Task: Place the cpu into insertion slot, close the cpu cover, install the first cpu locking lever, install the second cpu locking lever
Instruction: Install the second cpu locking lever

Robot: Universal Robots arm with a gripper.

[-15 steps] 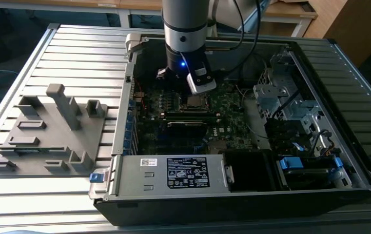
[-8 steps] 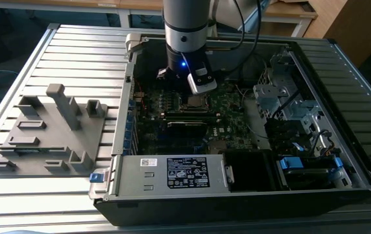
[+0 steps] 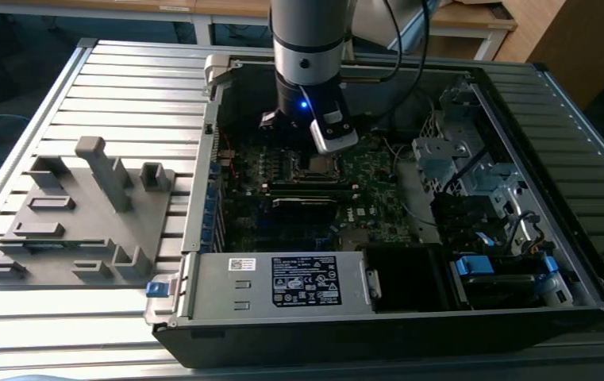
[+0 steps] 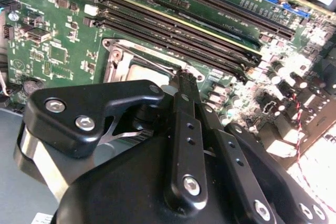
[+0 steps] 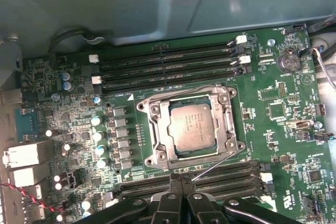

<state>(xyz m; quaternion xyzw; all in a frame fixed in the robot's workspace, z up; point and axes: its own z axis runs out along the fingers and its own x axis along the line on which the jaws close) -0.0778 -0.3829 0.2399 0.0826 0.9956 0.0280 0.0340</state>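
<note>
Slatted metal table [image 3: 121, 79] carries the open computer case [image 3: 555, 262], where the end effector [image 5: 181, 184], fingers pressed together and empty, hangs just beside the socket with the cpu [image 5: 192, 127] seated under its lowered cpu cover [image 5: 157, 129].

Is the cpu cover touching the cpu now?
Cannot tell. In the first wrist view the cpu cover frames the cpu seated in its window, but neither contact nor gap shows plainly.
</note>
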